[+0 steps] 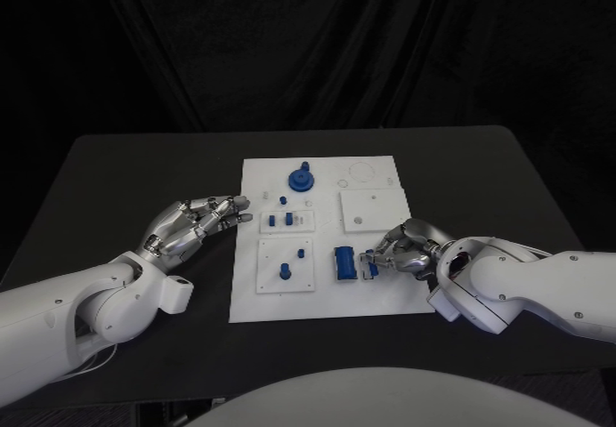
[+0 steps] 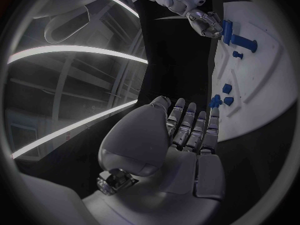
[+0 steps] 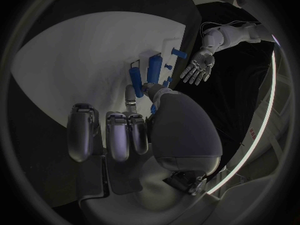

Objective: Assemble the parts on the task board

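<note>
Right hand [image 1: 401,253] fingers pinch a small blue part [image 1: 372,263] beside the blue cylinder [image 1: 345,263] on the task board [image 1: 385,298]; left hand [image 1: 195,224] fingers extended, holding nothing

The right robot hand [image 1: 401,253] is actually pinching a small blue part beside the blue cylinder [image 1: 345,263].
</note>
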{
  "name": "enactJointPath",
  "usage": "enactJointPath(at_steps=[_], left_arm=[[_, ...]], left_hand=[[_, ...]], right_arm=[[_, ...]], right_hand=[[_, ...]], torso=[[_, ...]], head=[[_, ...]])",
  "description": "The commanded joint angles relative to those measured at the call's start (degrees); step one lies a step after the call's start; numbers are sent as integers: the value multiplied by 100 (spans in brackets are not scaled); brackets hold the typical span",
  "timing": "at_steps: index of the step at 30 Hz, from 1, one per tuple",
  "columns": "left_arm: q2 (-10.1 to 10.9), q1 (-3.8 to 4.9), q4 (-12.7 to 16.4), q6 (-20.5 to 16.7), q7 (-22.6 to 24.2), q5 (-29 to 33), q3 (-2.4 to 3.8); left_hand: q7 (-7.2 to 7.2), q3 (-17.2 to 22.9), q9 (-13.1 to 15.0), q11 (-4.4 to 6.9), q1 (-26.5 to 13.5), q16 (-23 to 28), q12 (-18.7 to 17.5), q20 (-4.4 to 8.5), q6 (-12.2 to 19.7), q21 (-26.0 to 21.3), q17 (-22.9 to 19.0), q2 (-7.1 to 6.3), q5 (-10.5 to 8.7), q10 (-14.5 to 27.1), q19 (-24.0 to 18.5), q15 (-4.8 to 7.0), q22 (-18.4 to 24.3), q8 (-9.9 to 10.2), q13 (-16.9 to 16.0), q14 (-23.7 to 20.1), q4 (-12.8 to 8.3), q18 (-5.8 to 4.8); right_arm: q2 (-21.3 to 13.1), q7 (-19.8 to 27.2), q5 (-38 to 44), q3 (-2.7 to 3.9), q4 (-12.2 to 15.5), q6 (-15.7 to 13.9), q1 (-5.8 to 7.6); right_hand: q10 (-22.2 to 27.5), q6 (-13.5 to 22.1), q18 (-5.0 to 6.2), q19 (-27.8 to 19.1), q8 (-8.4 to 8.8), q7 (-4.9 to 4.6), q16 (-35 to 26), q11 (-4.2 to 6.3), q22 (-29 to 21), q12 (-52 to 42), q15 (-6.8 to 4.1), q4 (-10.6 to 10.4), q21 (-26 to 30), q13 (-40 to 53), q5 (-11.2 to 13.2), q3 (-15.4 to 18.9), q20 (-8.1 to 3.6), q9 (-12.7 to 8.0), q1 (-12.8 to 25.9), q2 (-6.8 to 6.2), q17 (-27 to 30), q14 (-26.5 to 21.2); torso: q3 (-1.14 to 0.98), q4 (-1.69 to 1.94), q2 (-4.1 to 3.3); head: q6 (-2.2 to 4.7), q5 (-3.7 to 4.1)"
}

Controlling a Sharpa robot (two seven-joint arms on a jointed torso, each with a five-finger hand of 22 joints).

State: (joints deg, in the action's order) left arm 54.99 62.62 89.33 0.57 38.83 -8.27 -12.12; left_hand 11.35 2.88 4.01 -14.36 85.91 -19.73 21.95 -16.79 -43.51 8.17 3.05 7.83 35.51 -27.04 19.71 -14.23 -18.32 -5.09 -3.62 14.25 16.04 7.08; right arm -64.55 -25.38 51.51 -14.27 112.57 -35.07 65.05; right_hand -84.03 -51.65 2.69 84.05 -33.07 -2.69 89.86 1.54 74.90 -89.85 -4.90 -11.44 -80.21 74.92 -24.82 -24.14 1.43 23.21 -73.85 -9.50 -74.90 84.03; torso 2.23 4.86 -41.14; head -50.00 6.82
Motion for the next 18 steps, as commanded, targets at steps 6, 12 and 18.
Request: enactJointPath(at_steps=[6, 12, 18], left_arm=[[-10, -6, -13, 116, 794, -5, 3], [-12, -6, -25, 125, 781, -5, 3], [-17, -7, -32, 134, 764, -5, 3]], left_hand=[[103, 32, 4, -40, 68, -39, -4, -2, 26, 41, 6, -11, 21, -17, 51, -13, -13, 10, -1, 56, -3, -65], [107, 41, 5, -42, 72, -46, -5, -1, 27, 48, 7, -12, 22, -15, 62, -19, -16, 10, -1, 66, -6, -72], [107, 41, 5, -42, 72, -46, -5, -1, 27, 48, 7, -12, 22, -15, 62, -19, -16, 10, -1, 66, -6, -72]], right_arm=[[3, -167, 90, 0, 26, 68, -27], [-1, -186, 176, -1, 44, 84, -35], [0, -200, 205, -1, 49, 101, -38]], right_hand=[[-597, 68, -21, 195, 70, -35, 2, -35, 1177, -15, 17, 2, 54, 1508, -171, 151, 9, 40, 162, 21, -1484, 591], [-597, 70, -20, 193, 117, -58, 0, -56, 1175, -15, 38, -93, 61, 1508, 16, 384, 30, 73, 345, 33, -1478, 590], [-597, 67, -14, 187, 203, -67, -7, -66, 1170, -15, 48, -183, 84, 1508, 320, 776, 46, 127, 467, 116, -1464, 587]], torso=[[0, 4, -5], [-1, -1, 2], [1, -2, 3]], head=[[0, -2], [0, -9], [0, -24]])
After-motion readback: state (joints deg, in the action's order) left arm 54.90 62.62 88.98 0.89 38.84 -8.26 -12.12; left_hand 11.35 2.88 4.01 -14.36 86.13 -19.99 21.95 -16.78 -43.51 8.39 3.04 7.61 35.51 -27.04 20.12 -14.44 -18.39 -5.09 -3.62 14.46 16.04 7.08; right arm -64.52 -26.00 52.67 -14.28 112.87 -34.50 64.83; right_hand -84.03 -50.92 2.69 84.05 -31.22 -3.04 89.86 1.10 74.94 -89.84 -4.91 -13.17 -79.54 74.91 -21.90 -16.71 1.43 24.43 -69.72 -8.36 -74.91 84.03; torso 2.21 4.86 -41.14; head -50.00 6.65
